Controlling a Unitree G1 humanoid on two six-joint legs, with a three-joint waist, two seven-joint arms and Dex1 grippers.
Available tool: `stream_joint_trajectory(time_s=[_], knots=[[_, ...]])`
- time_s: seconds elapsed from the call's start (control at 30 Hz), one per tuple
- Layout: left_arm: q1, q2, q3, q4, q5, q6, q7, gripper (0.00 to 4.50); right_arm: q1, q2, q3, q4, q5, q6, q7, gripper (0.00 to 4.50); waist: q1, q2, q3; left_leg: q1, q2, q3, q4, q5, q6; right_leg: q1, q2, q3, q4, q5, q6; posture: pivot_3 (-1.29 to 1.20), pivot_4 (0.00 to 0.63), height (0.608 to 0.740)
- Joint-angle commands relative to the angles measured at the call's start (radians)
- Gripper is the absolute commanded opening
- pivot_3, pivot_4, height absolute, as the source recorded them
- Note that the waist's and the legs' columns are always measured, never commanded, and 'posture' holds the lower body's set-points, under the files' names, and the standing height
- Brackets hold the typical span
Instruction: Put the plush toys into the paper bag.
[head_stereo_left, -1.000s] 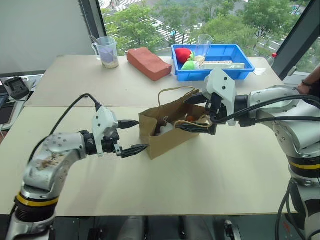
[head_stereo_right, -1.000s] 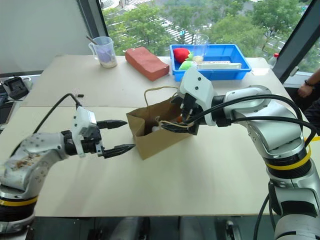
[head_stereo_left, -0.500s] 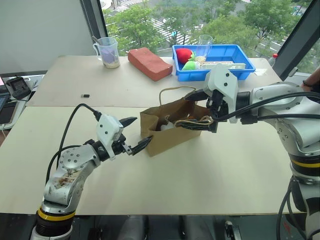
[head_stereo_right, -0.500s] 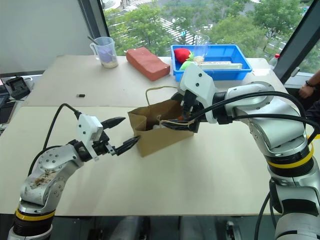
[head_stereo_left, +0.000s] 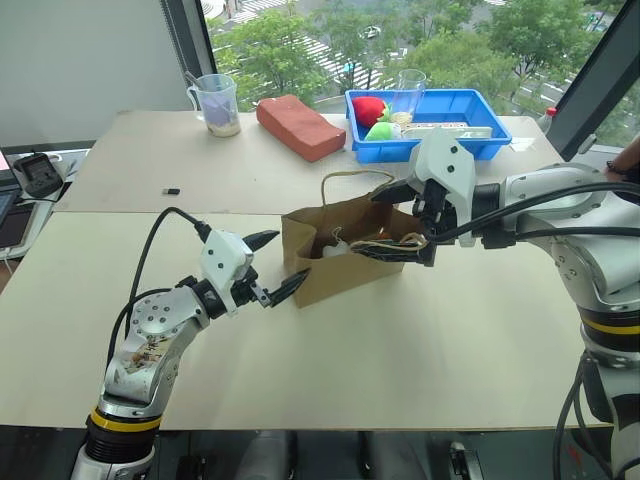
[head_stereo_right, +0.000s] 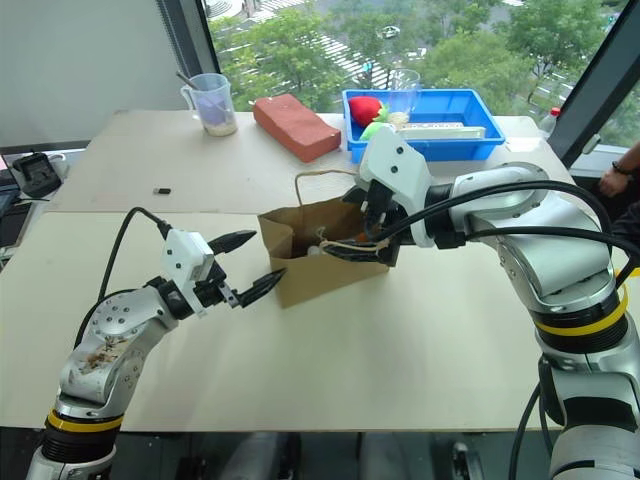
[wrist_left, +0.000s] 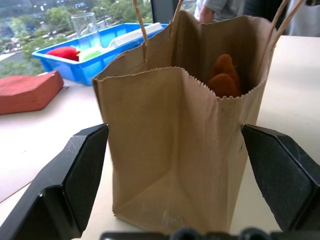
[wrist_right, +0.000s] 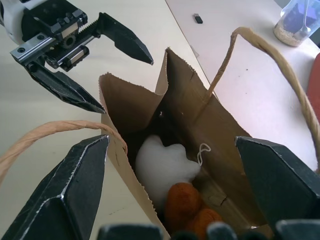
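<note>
With both plush toys (wrist_right: 172, 187) already inside the paper bag (head_stereo_left: 340, 262), I hold my spread left claw (head_stereo_left: 271, 265) and spread right claw (head_stereo_left: 400, 220) gently around it, careful not to tip it.

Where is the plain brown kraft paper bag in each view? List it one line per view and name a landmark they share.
Left eye view: plain brown kraft paper bag at table centre, between both grippers.
Right eye view: bag left of centre.
Left wrist view: bag upright, between the left gripper's open fingers.
Right wrist view: bag's open mouth from above, white plush toy inside.
Shared landmark: the reddish-brown brick-shaped block, beyond the bag, in three of the views.
</note>
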Motion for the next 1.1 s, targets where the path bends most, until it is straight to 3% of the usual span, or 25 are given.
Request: stream_joint_trajectory(time_s=[0.03,0.53,0.87,1.1], knots=[[-0.061,0.003,-0.013,0.050,-0.008,-0.049,-0.049,4.50,-0.021,-0.008,-0.023,-0.031,0.015,0.004,0.003,4.47,0.002,0.000,0.000,0.000,0.000,0.000,0.000,0.000,0.000,0.000,0.000,0.000,0.000,0.000,0.000,0.00,0.150,0.740],[-0.133,-0.021,-0.022,0.144,0.009,-0.112,-0.066,4.50,-0.009,-0.013,-0.029,-0.039,0.008,0.010,-0.006,4.47,0.003,0.000,0.000,0.000,0.000,0.000,0.000,0.000,0.000,0.000,0.000,0.000,0.000,0.000,0.000,0.00,0.150,0.740],[-0.109,0.009,-0.051,0.095,0.004,-0.093,-0.119,0.03,-0.028,-0.058,0.006,0.026,-0.047,-0.091,0.072,4.50,0.004,0.000,0.000,0.000,0.000,0.000,0.000,0.000,0.000,0.000,0.000,0.000,0.000,0.000,0.000,0.00,0.150,0.740],[-0.115,-0.010,-0.051,0.076,-0.007,-0.044,-0.080,0.03,-0.014,-0.256,-0.026,0.048,-0.016,-0.195,0.329,4.50,0.009,0.000,0.000,-0.001,0.000,0.000,0.000,0.000,0.000,0.000,0.000,-0.001,-0.004,0.000,0.000,0.00,0.150,0.740]])
